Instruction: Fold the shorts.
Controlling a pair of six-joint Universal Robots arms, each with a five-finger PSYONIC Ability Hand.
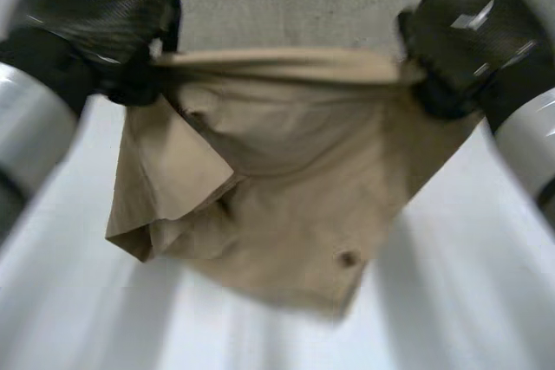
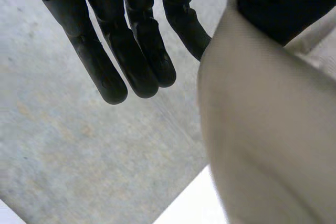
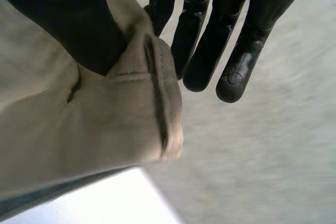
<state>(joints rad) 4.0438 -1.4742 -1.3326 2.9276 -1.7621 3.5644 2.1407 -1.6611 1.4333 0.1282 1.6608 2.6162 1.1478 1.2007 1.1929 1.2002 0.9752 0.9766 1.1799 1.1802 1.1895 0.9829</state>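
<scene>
**Operator:** Report the layout, largest item first.

**Technician:** The white counter spans the near field. The tan shorts hang above it, suspended by the waistband. I cannot tell whether the lowest hem touches the counter.

**Operator:** Hand states?

**Technician:** The left hand has one end of the waistband and the right hand has the other. In each wrist view the thumb presses the cloth against the nearest finger – a pinch. The remaining fingers extend straight and hold nothing.

**Operator:** Which relation governs the next move?

**Technician:** The waistband is the long axis. It runs side to side, pulled straight between the two hands, and the legs drop from it toward the counter. Neither hand is nearer; each sits at its own end. The leg panel below the left hand is bunched and turned over on itself, while the side below the right hand hangs flatter. In my judgement, the shorts must be laid down level and spread flat before any fold.

**Operator:** Smallest detail?

**Technician:** A dark button near the lower hem – nothing else is legible.
</scene>
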